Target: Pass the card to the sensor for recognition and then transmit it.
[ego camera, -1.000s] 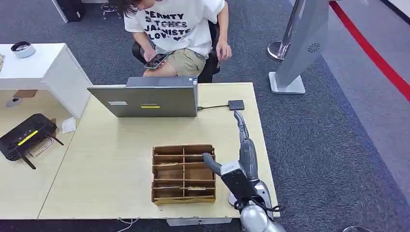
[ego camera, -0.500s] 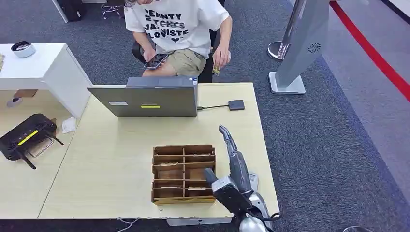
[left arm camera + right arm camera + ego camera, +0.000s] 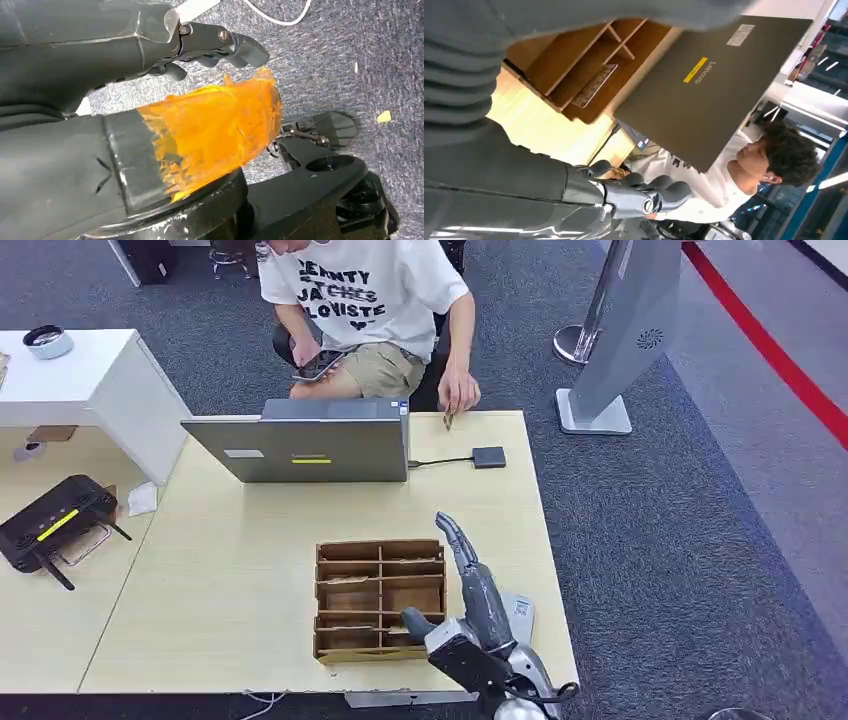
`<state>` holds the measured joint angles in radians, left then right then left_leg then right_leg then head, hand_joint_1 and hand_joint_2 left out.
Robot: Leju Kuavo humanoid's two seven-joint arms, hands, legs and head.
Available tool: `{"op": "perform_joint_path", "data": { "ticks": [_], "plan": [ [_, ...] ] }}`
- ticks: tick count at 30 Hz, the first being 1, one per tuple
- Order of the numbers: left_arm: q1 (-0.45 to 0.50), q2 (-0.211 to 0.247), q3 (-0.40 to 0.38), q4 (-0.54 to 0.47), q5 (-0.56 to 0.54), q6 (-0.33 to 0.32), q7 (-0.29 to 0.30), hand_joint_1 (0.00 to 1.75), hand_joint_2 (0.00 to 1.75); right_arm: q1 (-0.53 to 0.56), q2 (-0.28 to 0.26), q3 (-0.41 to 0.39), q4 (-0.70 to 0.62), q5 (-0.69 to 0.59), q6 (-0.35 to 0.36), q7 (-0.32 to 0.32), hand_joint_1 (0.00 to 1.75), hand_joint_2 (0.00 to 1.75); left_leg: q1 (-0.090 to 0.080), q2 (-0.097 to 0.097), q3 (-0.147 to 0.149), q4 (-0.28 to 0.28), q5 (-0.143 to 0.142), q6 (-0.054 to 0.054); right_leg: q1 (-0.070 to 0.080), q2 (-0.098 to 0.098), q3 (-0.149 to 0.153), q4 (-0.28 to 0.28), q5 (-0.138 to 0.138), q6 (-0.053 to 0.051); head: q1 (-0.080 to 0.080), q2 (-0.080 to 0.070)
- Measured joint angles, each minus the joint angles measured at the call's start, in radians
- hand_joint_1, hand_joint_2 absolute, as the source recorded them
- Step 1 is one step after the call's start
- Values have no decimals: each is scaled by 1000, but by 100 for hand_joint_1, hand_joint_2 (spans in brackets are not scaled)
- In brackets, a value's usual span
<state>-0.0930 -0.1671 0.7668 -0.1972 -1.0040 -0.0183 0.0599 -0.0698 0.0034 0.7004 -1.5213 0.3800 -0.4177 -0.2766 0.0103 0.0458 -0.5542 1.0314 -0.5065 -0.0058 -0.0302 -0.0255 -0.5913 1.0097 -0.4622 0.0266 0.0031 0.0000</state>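
— Sensor: where is it?

— The white sensor [image 3: 517, 606] lies flat on the table [image 3: 230, 570] just right of the wooden tray [image 3: 380, 550], partly under the right hand [image 3: 470, 615]. Cards sit in the tray's slots.

— Is the hand holding a card?

— No. Its fingers are stretched straight and its thumb points at the tray, with nothing in its grasp. A second ago it reached well beyond the tray toward the small dark box [image 3: 488, 457]. It has since drawn back alongside the tray.

— And the left hand [image 3: 100, 45]?

— It hangs over the carpet, loosely spread and holding nothing.

— Anything else beyond the tray?

— The person's hand [image 3: 460, 395] has come down to the table's far edge, past the laptop [image 3: 310, 445], pinching something small.
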Motion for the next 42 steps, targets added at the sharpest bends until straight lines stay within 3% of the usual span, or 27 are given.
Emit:
{"op": "perform_joint_path", "data": {
  "ticks": [17, 18, 19, 20, 21, 22, 42],
  "plan": [
    [3, 0, 0, 0, 2, 0, 5, 0, 0, 0, -13, 24, 1, 285, -153, 35, 0, 175, 0, 0, 0, 0, 0, 0, 0, 0, 0, 0, 0, 0, 0, 0],
    [3, 0, 0, 0, 5, -1, 5, 0, 0, -1, -13, 25, 2, 302, -159, 39, 17, 175, 0, 0, 0, 0, 0, 0, 0, 0, 0, 0, 0, 0, 0, 0],
    [3, -1, 1, 0, 7, 0, 5, 0, 0, -2, -14, 27, 4, 317, -165, 44, 17, 175, 0, 0, 0, 0, 0, 0, 0, 0, 0, 0, 0, 0, 0, 0],
    [3, -1, 1, 0, 8, 0, 6, 0, 0, -4, -14, 30, 6, 328, -168, 47, 75, 175, 0, 0, 0, 0, 0, 0, 0, 0, 0, 0, 0, 0, 0, 0],
    [3, -2, 1, 0, 10, 0, 8, 0, 0, -6, -14, 32, 9, 340, -172, 50, 161, 175, 0, 0, 0, 0, 0, 0, 0, 0, 0, 0, 0, 0, 0, 0],
    [3, -2, 1, 0, 11, 0, 9, 0, 0, -7, -14, 34, 11, 350, -177, 53, 175, 175, 0, 0, 0, 0, 0, 0, 0, 0, 0, 0, 0, 0, 0, 0],
    [2, -14, 31, 0, 44, 23, 13, 0, 0, -59, -14, 63, 95, 517, -219, 123, 175, 175, 0, 0, 0, 0, 0, 0, 0, 0, 0, 0, 0, 0, 0, 0]
  ]
}}
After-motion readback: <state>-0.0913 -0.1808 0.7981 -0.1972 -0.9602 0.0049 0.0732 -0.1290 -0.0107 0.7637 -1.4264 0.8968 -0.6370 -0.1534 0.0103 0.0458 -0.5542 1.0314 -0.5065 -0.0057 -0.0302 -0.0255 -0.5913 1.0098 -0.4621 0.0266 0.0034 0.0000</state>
